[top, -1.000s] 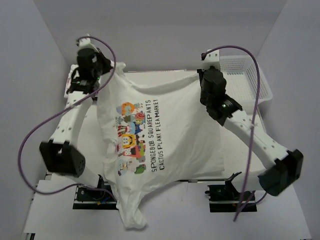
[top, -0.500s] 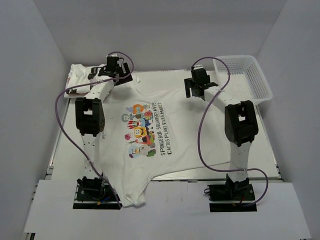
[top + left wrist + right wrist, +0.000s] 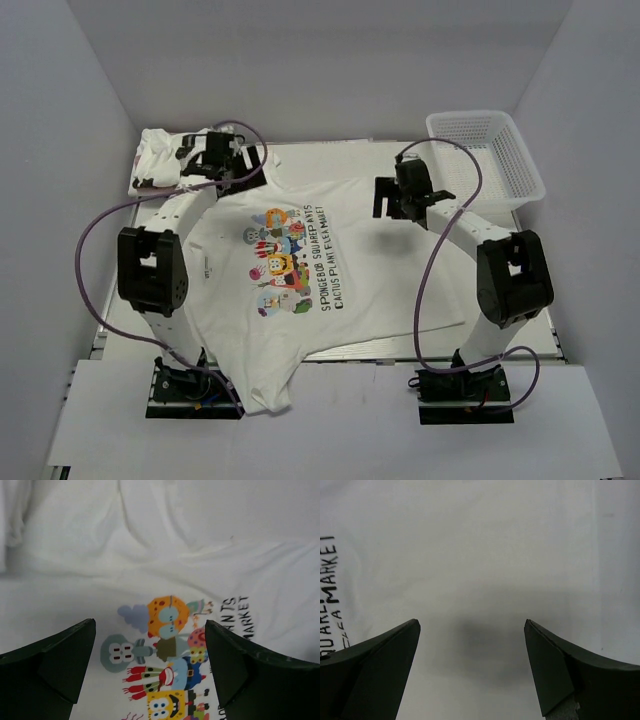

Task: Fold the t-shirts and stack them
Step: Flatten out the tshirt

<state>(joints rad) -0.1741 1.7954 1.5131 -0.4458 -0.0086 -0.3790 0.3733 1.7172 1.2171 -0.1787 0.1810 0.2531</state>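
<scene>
A white t-shirt with a colourful cartoon print and dark lettering lies spread flat on the table, one sleeve drooping over the near edge. My left gripper hovers open over its far left shoulder; in the left wrist view the print shows between the fingers, which hold nothing. My right gripper stands open above the shirt's far right part, with only plain white cloth under its empty fingers. More crumpled white t-shirts lie at the back left corner.
A white plastic mesh basket stands at the back right, beside the right arm. Purple cables loop over both arms. White walls close in the table at the back and both sides.
Both grippers have opened and let go of the printed t-shirt, which dropped from being held up to lying flat. Since then the arms have drawn back slightly toward me.
</scene>
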